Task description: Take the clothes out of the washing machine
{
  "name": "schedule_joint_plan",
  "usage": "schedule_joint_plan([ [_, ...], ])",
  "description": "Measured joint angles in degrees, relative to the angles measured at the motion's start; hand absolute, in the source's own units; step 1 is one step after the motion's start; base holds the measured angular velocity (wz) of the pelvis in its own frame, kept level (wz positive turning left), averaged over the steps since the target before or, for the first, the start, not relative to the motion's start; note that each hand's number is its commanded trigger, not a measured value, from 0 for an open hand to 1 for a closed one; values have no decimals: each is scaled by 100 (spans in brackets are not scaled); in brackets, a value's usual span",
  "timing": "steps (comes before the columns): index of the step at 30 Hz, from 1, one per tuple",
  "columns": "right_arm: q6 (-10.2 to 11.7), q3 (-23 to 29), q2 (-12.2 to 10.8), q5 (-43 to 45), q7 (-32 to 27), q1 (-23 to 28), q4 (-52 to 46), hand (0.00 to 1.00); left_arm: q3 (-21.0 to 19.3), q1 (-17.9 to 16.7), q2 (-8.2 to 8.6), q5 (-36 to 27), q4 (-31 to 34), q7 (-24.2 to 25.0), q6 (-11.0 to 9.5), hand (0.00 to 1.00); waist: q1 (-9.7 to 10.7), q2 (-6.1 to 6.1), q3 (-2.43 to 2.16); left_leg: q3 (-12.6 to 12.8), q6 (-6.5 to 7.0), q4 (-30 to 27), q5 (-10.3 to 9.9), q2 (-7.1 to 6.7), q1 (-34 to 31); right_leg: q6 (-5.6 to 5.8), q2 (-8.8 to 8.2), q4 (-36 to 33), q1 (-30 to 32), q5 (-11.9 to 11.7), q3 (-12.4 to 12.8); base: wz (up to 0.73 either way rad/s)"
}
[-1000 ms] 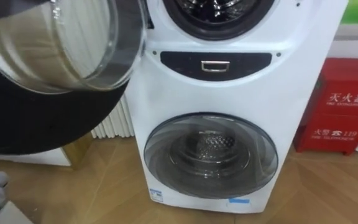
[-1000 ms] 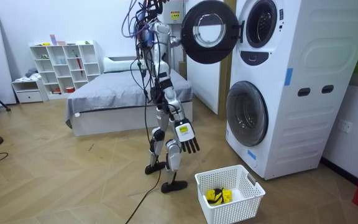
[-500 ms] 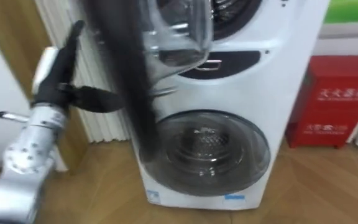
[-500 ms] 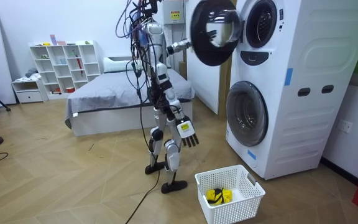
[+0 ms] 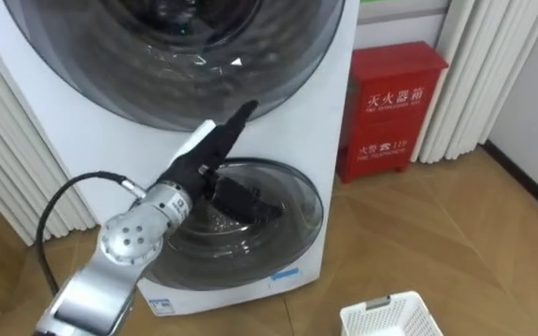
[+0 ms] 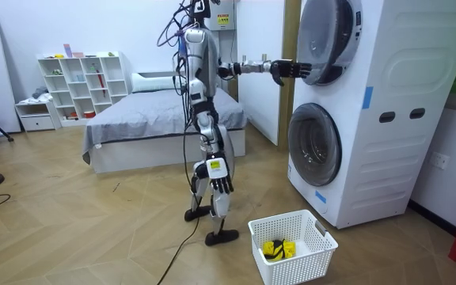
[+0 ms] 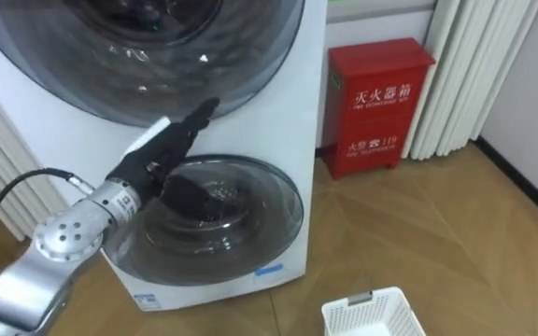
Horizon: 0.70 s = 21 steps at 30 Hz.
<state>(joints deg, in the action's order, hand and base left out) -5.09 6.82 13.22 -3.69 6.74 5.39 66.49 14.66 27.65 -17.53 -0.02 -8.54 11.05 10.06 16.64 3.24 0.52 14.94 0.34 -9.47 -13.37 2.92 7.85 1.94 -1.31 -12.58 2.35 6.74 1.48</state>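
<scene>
The left hand (image 5: 204,161) holds its fingers (image 5: 234,121) straight and close together, gripping nothing. Their tips lie on the lower rim of the upper door (image 5: 176,56) of the washing machine (image 5: 334,121). That door, wide open a second ago, is now swung back against the machine's front just ahead of the fingers. Whether it has latched I cannot tell. Directly under the fingers sits the lower door (image 5: 286,213), shut. Off to their right, beside the machine, stands a red box (image 5: 390,107). Further down and to the right, on the floor (image 5: 456,243), is the white basket (image 6: 311,265), and the room view shows a yellow garment (image 6: 275,249) lying in it. The right hand (image 6: 220,180) hangs by the robot's thigh, well below and behind the working fingers, relaxed and empty. With the door pushed to, the drum is out of reach and its dark glass shows no clothes. The picking therefore looks finished, and this is the closing-up step, calling only for a firm press until the door catches.
</scene>
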Motion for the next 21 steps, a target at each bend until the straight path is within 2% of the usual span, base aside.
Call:
schedule_joint_plan([
  [2,6,-1,-5,-37,-38,-28,-2,0,0,6,2,-62,-93,36,-14,0,0,16,7,1,0,24,0,27,83,-22,39,2,-57,-14,-2,-15],
  [3,16,0,-6,-52,-86,-31,2,0,2,-34,1,-125,-222,97,-100,0,-57,15,12,8,0,30,0,37,135,-29,50,15,-115,-18,-17,-16],
  [5,28,-1,-8,-65,-193,-38,-13,0,-19,-243,8,-186,-329,92,-141,0,-96,26,11,11,0,29,0,37,172,-36,54,64,-173,-22,-31,-5],
  [7,29,-23,-17,-153,-283,-36,-34,0,-19,-549,73,-176,-562,89,-190,0,-130,6,28,10,0,30,0,40,174,-49,53,91,-192,-31,-68,2],
  [8,29,-106,-19,-215,-310,-5,-90,0,-24,-856,147,-161,-771,81,-216,0,-151,6,28,10,-1,29,0,43,182,-53,53,89,-201,-29,-80,5],
  [9,33,-103,-34,-305,-323,-2,-108,0,-60,-1164,268,-114,-1162,61,-327,0,-170,5,28,11,-1,29,0,45,185,-62,53,92,-210,-24,-94,4],
  [10,33,-103,-54,-336,-355,2,-139,0,-103,-1359,345,-5,-1333,30,-330,0,-192,1,27,12,-1,29,0,46,185,-69,52,91,-211,-20,-107,0],
  [11,41,-111,-125,-526,-426,17,-191,0,-133,-1759,470,192,-1731,-60,-363,0,-269,-32,38,4,-1,28,0,50,184,-78,55,90,-206,-19,-119,0],
  [12,65,-107,-202,-778,-428,21,-191,0,-220,-2158,564,272,-2134,-100,-377,0,-338,-100,27,-18,-2,25,1,57,171,-92,58,79,-189,-13,-139,4],
  [13,109,-105,-247,-896,-415,37,-191,0,-314,-2386,609,330,-2328,-123,-393,0,-374,-143,19,-32,-5,25,1,62,162,-97,62,87,-183,-10,-149,11],
  [14,186,-112,-328,-1071,-394,81,-192,0,-398,-2714,626,428,-2782,-218,-433,0,-496,-205,8,-98,-26,25,-7,72,168,-104,67,94,-175,4,-177,20],
  [15,256,-110,-404,-1246,-381,121,-171,0,-591,-2974,626,509,-3313,-328,-530,0,-609,-308,21,-147,-75,28,-33,90,168,-108,75,83,-167,12,-239,27],
  [16,318,-110,-446,-1331,-321,192,-157,0,-894,-3253,613,533,-3797,-471,-653,0,-798,-380,-13,-170,-142,29,-77,133,148,-115,93,96,-171,6,-317,20],
  [17,353,-110,-468,-1357,-280,238,-144,0,-1053,-3388,593,531,-4022,-544,-710,0,-861,-434,-46,-171,-152,30,-86,144,150,-121,99,95,-175,-2,-331,13],
  [18,416,-102,-496,-1356,-199,319,-112,0,-1408,-3665,570,524,-4384,-717,-781,0,-992,-486,-77,-178,-158,30,-90,155,163,-123,104,112,-215,-4,-352,8],
  [20,535,-91,-497,-1357,-151,417,-103,0,-1853,-4005,536,519,-4846,-1051,-906,0,-1151,-530,-103,-254,-163,44,-111,161,196,-115,100,200,-330,-9,-455,18],
  [21,585,-92,-500,-1354,-129,434,-81,0,-1995,-4187,540,526,-5025,-1301,-943,0,-1213,-521,-97,-288,-166,53,-148,172,227,-112,104,207,-368,-7,-489,17],
])
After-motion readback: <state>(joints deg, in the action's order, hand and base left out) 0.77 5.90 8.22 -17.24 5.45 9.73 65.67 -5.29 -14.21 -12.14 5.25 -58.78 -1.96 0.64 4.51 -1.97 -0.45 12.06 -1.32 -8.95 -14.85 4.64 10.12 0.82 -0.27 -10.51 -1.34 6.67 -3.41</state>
